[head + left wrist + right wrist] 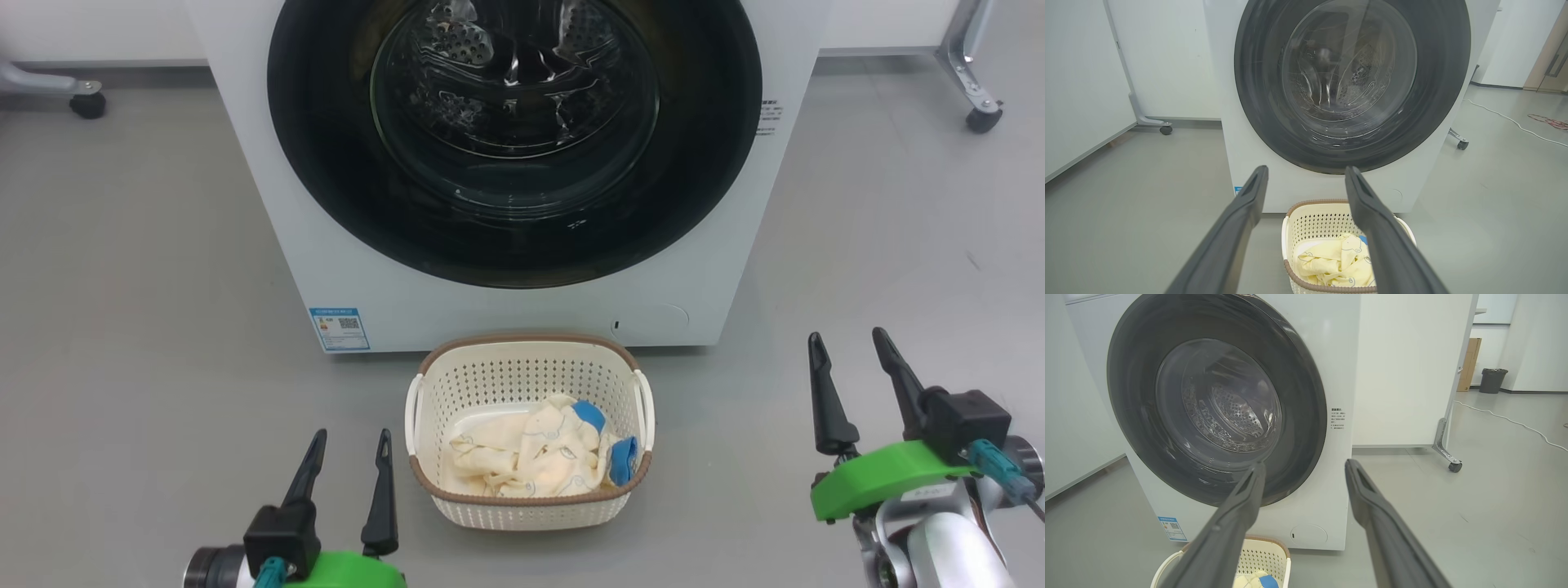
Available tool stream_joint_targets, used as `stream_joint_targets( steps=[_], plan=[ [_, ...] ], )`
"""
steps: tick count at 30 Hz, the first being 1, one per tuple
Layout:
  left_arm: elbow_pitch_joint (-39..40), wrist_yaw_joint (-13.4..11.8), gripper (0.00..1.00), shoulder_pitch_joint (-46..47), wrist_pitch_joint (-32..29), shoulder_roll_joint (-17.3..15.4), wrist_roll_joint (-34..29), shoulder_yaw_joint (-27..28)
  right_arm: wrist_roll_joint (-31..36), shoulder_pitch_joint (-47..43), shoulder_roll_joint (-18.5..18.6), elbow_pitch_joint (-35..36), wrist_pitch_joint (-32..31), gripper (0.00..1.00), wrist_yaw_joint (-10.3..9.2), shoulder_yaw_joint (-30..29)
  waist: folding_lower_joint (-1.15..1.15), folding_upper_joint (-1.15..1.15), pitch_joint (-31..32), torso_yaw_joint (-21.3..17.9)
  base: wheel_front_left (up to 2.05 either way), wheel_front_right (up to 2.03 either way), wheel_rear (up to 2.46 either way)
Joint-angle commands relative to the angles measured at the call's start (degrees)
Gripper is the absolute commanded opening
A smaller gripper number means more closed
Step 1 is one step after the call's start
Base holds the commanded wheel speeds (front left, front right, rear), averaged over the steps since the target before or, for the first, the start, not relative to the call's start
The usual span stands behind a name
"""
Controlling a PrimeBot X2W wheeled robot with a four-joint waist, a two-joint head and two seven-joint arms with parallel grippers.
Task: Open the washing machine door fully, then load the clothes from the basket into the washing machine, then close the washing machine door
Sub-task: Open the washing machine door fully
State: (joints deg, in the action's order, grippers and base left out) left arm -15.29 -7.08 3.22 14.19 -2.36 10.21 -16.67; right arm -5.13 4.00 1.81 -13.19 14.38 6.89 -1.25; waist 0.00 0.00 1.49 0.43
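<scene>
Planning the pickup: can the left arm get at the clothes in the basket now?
Probably yes: the clothes lie uncovered in the open-topped basket, and the left gripper is open, though still higher up and short of it.

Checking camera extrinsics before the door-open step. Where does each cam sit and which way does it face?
Head view: high on the robot, looking forward and down at the closed washing machine door and the basket of clothes; left gripper and right gripper show, both open.
Left wrist view: low, facing the door head-on; own fingers frame it.
Right wrist view: low, off to the door's right, looking across it; own fingers show.
Shared: both wrist views catch door and basket.
</scene>
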Motion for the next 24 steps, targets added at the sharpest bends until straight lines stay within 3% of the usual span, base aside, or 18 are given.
stream_joint_targets(
  steps=[1, 24],
  plan=[
    [1.58, -0.09, 1.0, 2.81, 0.81, -0.52, -0.36, 1.7, -0.21, 3.43, 1.07, 1.75, 0.6, 1.0, 0.59, 1.41, 0.0, 0.0, 0.03, 0.0, 0.98, 0.98, -1.95],
    [1.84, 0.01, 1.0, 2.92, 0.81, -0.52, 0.39, 2.03, -0.83, 3.34, 1.07, 1.67, 0.62, 1.0, 0.59, 1.54, 0.0, 0.0, 0.66, -0.22, 1.22, 1.22, -2.44]
  ],
)
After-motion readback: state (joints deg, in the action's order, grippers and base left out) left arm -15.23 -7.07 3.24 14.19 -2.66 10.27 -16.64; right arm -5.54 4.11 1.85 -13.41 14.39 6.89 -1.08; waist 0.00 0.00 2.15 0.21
